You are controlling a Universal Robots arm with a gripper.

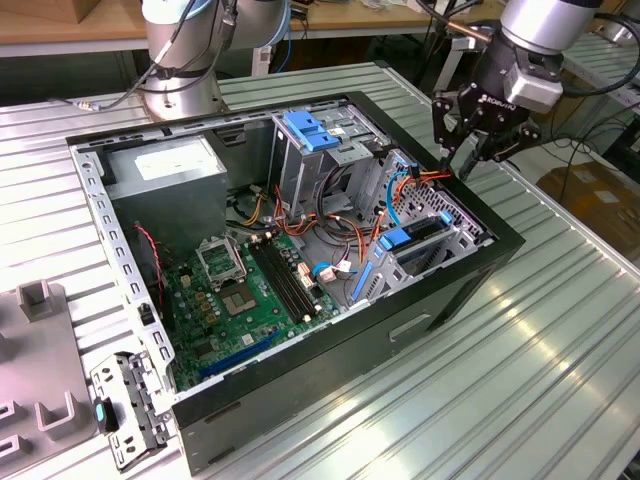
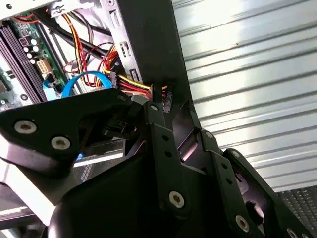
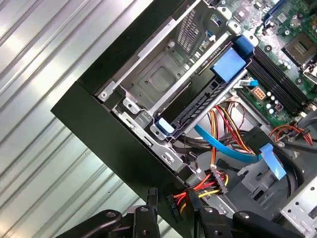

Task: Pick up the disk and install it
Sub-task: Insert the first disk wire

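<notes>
Now the arm's black tool point(image 1: 461, 160) hovers over the rim of the open black desktop computer case point(image 1: 440, 292) at the exterior view's right, just above a bundle of red, yellow and black power cables point(image 3: 208, 186); whether it is open or closed cannot be told. Meanwhile the flat rectangular disk in its bright-blue plastic carrier point(image 1: 412, 240) lies inside the low metal drive cage within the case, apart from the tool. Around the case stretches the ribbed silver metal worktop point(image 1: 560, 380).
</notes>
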